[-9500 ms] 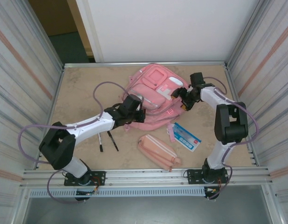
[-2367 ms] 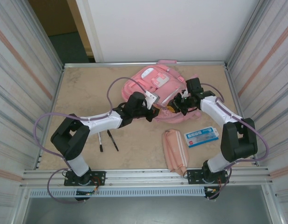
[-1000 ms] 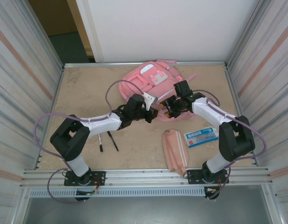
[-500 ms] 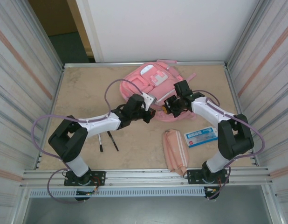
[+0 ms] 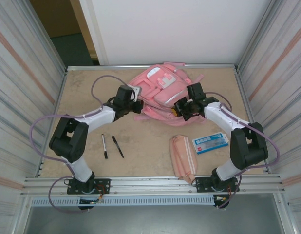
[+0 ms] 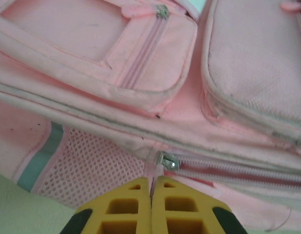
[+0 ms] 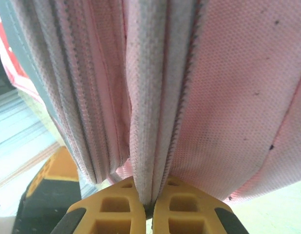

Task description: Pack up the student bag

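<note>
The student bag [image 5: 162, 87], a big pink backpack, lies at the back of the table. My left gripper [image 5: 139, 107] is at its left near edge. In the left wrist view that gripper [image 6: 151, 184] is shut on the pink zip pull, just below the metal slider [image 6: 168, 161] at the end of the zip, beside a mesh side pocket [image 6: 87, 168]. My right gripper [image 5: 178, 111] is at the bag's right near edge. There the right gripper [image 7: 149, 196] is shut on a fold of the bag's fabric [image 7: 150, 97] along its zip edge.
A small pink pencil case [image 5: 183, 157] and a blue-and-white box [image 5: 210, 142] lie at the front right. Two black pens [image 5: 104, 145] [image 5: 117, 146] lie front left by the left arm. Corrugated metal walls [image 5: 24, 97] close in both sides.
My left gripper has slid left along the bag's near edge with the zip pull in it. My right gripper has shifted slightly left and shut on the bag's fabric.
</note>
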Controlling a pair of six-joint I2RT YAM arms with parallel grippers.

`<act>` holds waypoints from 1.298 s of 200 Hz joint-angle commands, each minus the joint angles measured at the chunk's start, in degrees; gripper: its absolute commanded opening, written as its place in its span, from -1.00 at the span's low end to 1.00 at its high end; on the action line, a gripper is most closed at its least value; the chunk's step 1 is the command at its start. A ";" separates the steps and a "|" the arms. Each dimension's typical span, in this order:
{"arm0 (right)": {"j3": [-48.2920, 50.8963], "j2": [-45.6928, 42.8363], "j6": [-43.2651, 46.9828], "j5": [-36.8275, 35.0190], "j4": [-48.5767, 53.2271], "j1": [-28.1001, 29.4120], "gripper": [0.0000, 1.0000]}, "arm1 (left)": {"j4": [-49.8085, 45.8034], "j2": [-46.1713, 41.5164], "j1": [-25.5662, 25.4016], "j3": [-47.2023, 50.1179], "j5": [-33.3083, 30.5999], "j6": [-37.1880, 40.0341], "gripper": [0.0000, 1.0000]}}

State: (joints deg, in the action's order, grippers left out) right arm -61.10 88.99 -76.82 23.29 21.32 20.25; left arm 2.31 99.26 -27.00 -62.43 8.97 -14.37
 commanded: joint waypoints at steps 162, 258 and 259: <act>-0.01 -6.83 32.04 1.35 12.20 -10.73 0.42 | -15.01 -33.46 -17.46 18.87 -11.77 -11.33 -0.05; -5.34 9.53 26.04 2.06 1.48 -8.77 0.38 | -16.81 -38.41 -22.81 22.05 -15.38 -12.35 -0.04; -5.52 9.71 26.07 2.09 1.55 -8.67 0.37 | -16.85 -38.43 -22.82 22.07 -15.47 -12.35 -0.04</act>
State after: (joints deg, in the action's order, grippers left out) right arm -62.52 95.24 -49.28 24.47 24.08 9.76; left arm -13.41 63.24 -49.25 -41.63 -4.29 -26.87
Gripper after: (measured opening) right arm 0.705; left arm 0.479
